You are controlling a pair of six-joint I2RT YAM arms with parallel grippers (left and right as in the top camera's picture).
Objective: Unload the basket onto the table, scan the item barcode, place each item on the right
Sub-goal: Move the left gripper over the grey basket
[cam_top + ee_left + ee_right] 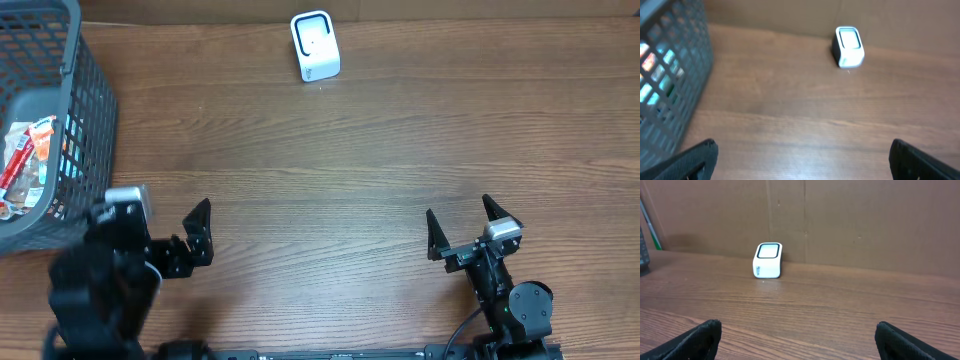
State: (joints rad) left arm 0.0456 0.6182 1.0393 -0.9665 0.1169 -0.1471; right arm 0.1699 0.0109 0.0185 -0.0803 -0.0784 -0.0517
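The white barcode scanner (315,46) stands at the far edge of the wooden table, also seen in the left wrist view (848,46) and the right wrist view (768,260). Colourful snack packets (30,160), the items, lie inside the grey mesh basket (95,90) at the far left, and show through its wall (655,65). My left gripper (200,235) (802,147) hovers open near the front left, just right of the basket. At the front right, my right gripper (459,210) (797,326) is open too, facing the scanner. Neither holds anything.
A brown cardboard wall (840,220) rises behind the table's far edge. The basket's wall (670,75) stands close on the left of my left gripper. Bare wood (330,180) stretches between the grippers and the scanner.
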